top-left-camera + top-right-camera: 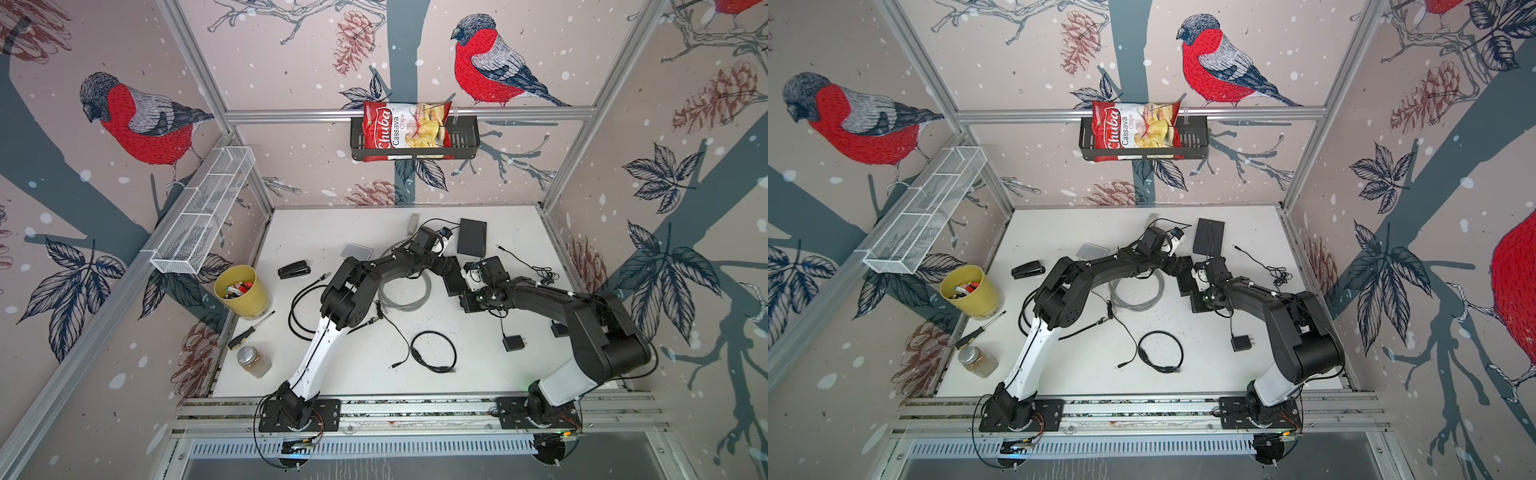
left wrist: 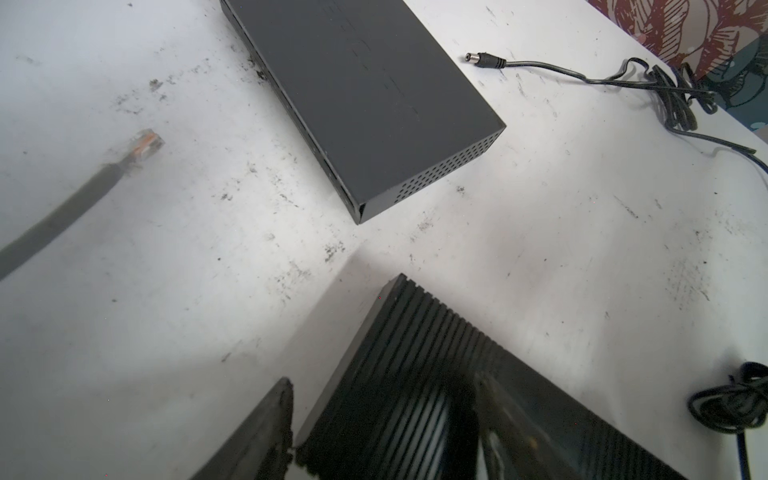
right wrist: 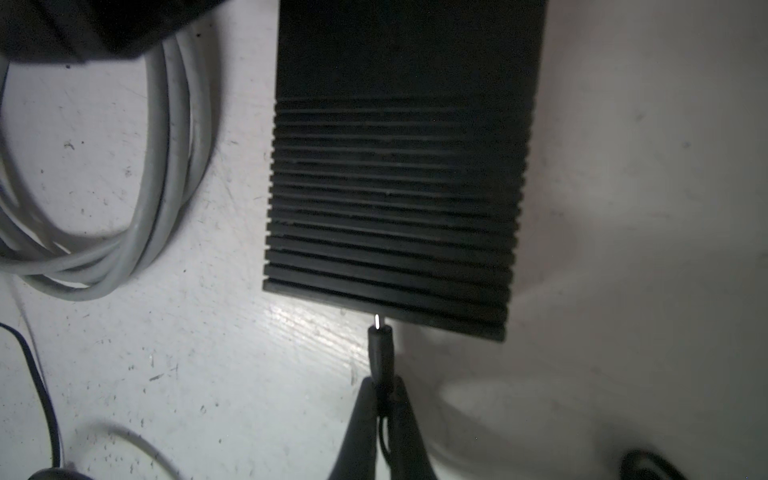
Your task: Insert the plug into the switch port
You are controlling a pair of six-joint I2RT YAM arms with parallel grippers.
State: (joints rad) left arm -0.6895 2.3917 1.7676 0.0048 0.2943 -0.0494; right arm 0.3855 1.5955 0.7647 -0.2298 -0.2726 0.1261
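Observation:
The switch [image 3: 395,187] is a black ribbed box lying flat mid-table, and shows in a top view [image 1: 454,284] under both wrists. My right gripper [image 3: 384,384] is shut on the black barrel plug [image 3: 380,345]. The plug's metal tip meets the switch's near side face; the port itself is hidden. My left gripper [image 2: 382,382] stands open and wide at the switch [image 2: 415,353]. One of its fingers [image 2: 266,428] rests against the switch's side. The other lies blurred over the ribbed top.
A flat black box [image 1: 471,237] lies just beyond the switch, a grey cable coil [image 1: 405,293] to its left. A second barrel plug [image 2: 484,61] and a network plug [image 2: 145,143] lie loose. A power adapter [image 1: 514,343], a cable loop [image 1: 434,351] and a yellow cup [image 1: 241,291] stand nearer.

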